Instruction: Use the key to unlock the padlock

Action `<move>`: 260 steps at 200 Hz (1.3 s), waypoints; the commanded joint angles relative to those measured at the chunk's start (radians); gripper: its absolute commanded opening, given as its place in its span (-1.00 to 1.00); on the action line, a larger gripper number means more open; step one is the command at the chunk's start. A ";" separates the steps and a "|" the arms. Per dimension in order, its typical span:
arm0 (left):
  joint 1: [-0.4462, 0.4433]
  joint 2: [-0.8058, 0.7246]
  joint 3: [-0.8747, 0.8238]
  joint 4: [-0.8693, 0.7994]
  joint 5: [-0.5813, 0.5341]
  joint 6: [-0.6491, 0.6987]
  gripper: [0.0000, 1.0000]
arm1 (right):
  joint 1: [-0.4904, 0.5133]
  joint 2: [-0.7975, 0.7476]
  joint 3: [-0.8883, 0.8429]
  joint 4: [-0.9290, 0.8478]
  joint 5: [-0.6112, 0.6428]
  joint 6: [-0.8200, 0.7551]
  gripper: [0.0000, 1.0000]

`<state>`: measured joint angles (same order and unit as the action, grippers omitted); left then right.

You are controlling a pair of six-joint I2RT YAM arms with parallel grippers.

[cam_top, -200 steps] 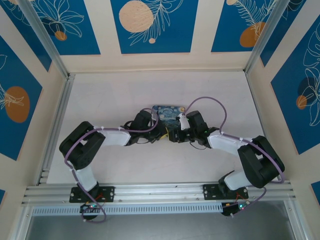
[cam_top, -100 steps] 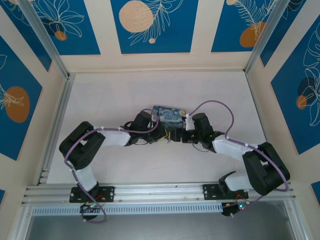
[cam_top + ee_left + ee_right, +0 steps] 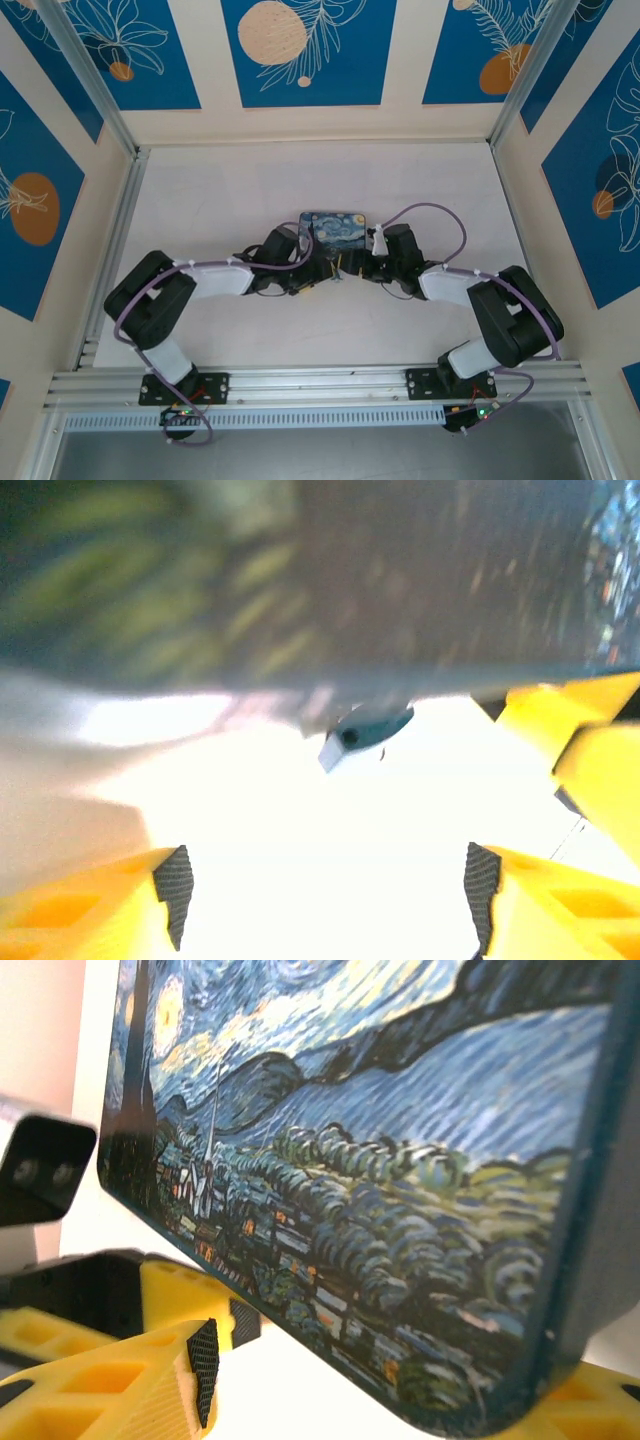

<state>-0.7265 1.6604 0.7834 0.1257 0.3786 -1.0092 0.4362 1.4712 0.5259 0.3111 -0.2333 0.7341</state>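
A: Is there any writing to read?

B: I can read none. The only marking is on the flat dark-blue box with a swirly painted night-sky print (image 3: 335, 227). It lies in the middle of the white worktop (image 3: 230, 200), and both arms reach to its near edge from the left and the right.

A: What does the right wrist view add?

B: It shows the print very close: yellow swirls at the upper left, blue hills, and a small village with a thin spire at the left. The right end effector (image 3: 400, 1385) is spread. One yellow finger with a dark ribbed pad (image 3: 204, 1358) is at the lower left, apart from the box, and the other is at the lower right corner. The lower edge of the box is between them.

A: And the left wrist view?

B: There the box is only a dark blur across the top. Just under its edge, at the upper centre, sits the small blue-grey metal padlock (image 3: 362, 732), with one dark round hole. The left end effector (image 3: 325, 900) is wide apart and holds nothing, with bright worktop between its fingers. The padlock is well above them.
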 commanded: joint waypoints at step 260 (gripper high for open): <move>0.229 -0.270 0.016 -0.252 -0.123 0.110 1.00 | 0.312 0.181 0.423 -0.652 0.701 -0.076 0.29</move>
<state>-0.5167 1.4239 0.8104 -0.1055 0.2497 -0.9092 0.7216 1.5951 0.8906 -0.2615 0.3435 0.6468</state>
